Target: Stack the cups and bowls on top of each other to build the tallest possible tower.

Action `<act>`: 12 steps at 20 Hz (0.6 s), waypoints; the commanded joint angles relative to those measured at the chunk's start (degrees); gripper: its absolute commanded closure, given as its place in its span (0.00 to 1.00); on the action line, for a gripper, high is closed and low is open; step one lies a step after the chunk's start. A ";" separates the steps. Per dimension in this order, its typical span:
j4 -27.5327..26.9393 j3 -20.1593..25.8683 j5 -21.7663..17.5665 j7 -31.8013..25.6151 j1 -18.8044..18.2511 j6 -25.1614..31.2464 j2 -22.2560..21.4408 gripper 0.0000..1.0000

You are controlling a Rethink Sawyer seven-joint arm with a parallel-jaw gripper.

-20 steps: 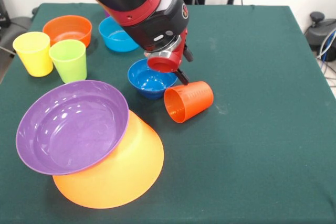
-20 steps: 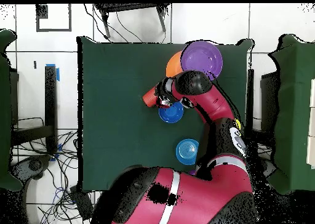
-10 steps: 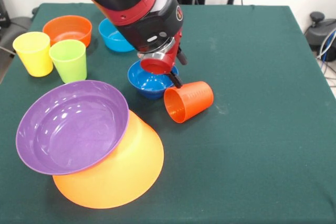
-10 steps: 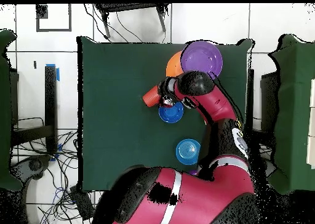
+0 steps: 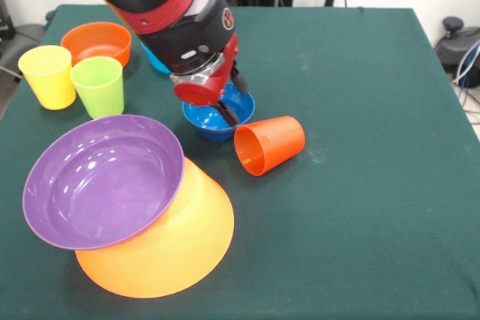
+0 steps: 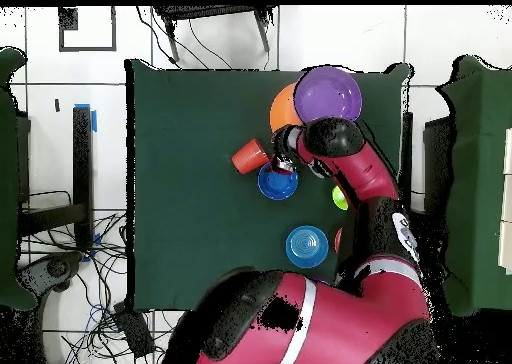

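In the front view the gripper (image 5: 229,114) hung at centre-left of the frame over the dark blue bowl (image 5: 214,119). Two dark fingers showed by the red wrist, spread apart; nothing appeared to be held. Just right of that bowl the orange-red cup (image 5: 268,144) lay on its side on the green table (image 5: 360,185), its mouth turned toward the lower left, apart from the gripper. At lower left the wide purple bowl (image 5: 101,179) sat tilted on the upturned yellow-orange bowl (image 5: 169,249). At upper left stood the yellow cup (image 5: 47,76) and the lime green cup (image 5: 98,86), upright and side by side, with the small orange bowl (image 5: 97,42) behind them. The light blue bowl (image 6: 306,246) was mostly hidden by the arm there, but showed plainly in the overhead view.
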 commanded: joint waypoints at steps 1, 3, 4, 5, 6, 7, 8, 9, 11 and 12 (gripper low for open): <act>0.00 5.18 -3.35 -4.47 -0.86 -7.15 3.05 0.00; -0.19 5.76 -3.32 -4.92 -1.19 -7.96 3.80 0.00; -0.27 6.18 -3.26 -5.21 -1.31 -8.83 4.38 0.00; -0.07 6.52 -3.19 -5.45 -1.48 -9.08 4.54 0.00; 0.46 7.09 -2.98 -5.74 -1.63 -9.55 4.67 0.00; 0.98 7.65 -2.77 -6.02 -1.79 -10.01 4.80 0.00; 1.86 8.59 -2.28 -6.33 -1.97 -11.40 4.94 0.00; 2.30 9.14 -2.08 -6.36 -2.08 -12.04 4.97 0.00; 2.99 9.97 -1.88 -6.28 -2.23 -12.95 4.92 0.00; 2.43 10.41 -1.72 -5.87 -2.12 -13.52 5.42 0.00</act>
